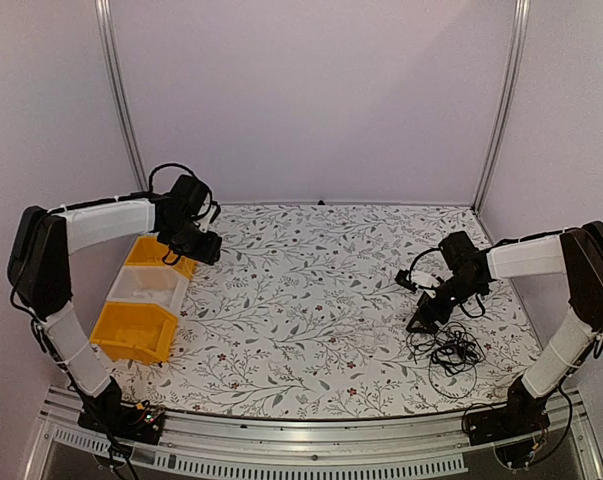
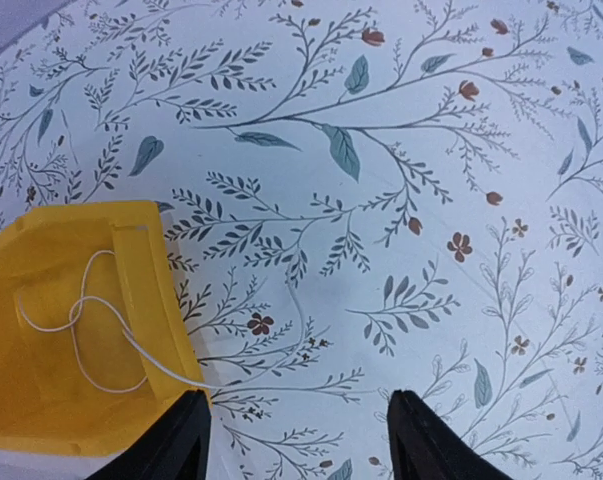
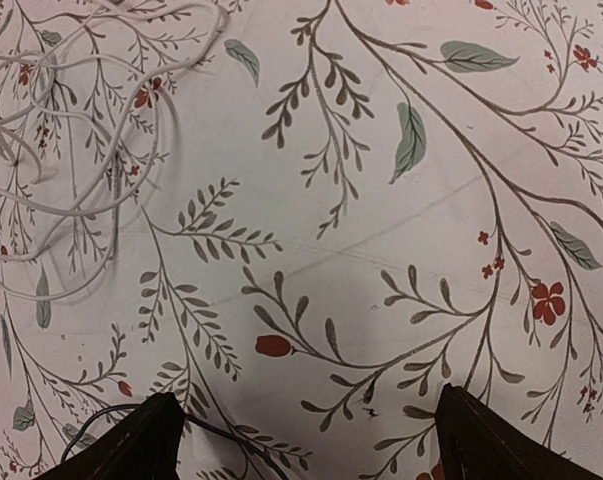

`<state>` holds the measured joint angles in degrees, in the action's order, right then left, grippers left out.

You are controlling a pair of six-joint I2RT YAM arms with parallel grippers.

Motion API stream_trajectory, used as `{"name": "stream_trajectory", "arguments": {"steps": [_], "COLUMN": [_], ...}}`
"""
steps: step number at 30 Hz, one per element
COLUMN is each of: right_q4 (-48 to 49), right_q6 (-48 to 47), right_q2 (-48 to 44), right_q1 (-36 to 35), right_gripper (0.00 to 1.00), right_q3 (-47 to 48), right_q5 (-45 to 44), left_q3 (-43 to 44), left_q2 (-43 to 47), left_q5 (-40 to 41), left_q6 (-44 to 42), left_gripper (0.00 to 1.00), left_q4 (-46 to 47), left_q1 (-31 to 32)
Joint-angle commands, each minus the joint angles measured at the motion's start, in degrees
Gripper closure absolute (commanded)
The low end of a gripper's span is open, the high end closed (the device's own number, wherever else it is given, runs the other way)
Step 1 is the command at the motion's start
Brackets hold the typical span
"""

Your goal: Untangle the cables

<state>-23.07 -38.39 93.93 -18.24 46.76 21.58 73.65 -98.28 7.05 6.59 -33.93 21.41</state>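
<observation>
The cables (image 1: pixel 452 352) lie as a loose black tangle with no clear long axis on the floral tablecloth (image 1: pixel 311 300), between the right arm's base and the right gripper (image 1: pixel 427 316), whose fingers are spread wide and empty. The right wrist view shows pale wire loops (image 3: pixel 76 130) and a dark strand (image 3: pixel 221 432) beside one finger. The left gripper (image 1: pixel 207 246), also spread and empty, hangs just beside the yellow bins (image 1: pixel 131 338). Its wrist view shows a white wire (image 2: pixel 81 330) looped inside one bin.
</observation>
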Motion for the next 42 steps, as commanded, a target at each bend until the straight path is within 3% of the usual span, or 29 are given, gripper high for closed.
{"name": "stream_trajectory", "arguments": {"steps": [1, 10, 14, 20, 26, 35, 42], "right_q4": [0.21, -0.03, -0.05, -0.2, -0.22, -0.31, -0.4], "right_q6": [-0.01, -0.19, -0.28, -0.28, -0.28, -0.36, -0.45], "right_q2": [-1.06, -0.43, -0.26, 0.15, 0.25, 0.53, 0.96], "right_q1": [0.14, 0.15, 0.14, 0.15, 0.18, 0.2, 0.21], "right_gripper": [0.08, 0.08, 0.08, 0.08, 0.08, 0.07, 0.07], "right_q3": [0.57, 0.63, 0.61, 0.72, 0.79, 0.83, 0.96], "right_q5": [0.94, 0.77, 0.58, 0.63, 0.48, 0.48, 0.74], "left_q3": [0.03, 7.4, 8.94, 9.86, 10.75, 11.55, 10.24], "left_q2": [-4.41, -15.46, -17.51, -19.38, -20.93, -17.89, -9.4], "left_q5": [7.34, 16.54, 17.64, 17.91, 17.1, 18.25, 17.58], "left_q6": [-2.68, -3.2, -3.13, -4.5, -5.0, -5.62, -6.49], "left_gripper": [0.39, 0.54, 0.67, 0.69, 0.81, 0.99, 1.0], "left_q4": [-2.62, -7.01, -6.96, -5.7, -5.68, -6.39, -5.09], "left_q1": [3.83, 5.55, 5.59, 5.6, 5.62, 4.29, -1.55]}}
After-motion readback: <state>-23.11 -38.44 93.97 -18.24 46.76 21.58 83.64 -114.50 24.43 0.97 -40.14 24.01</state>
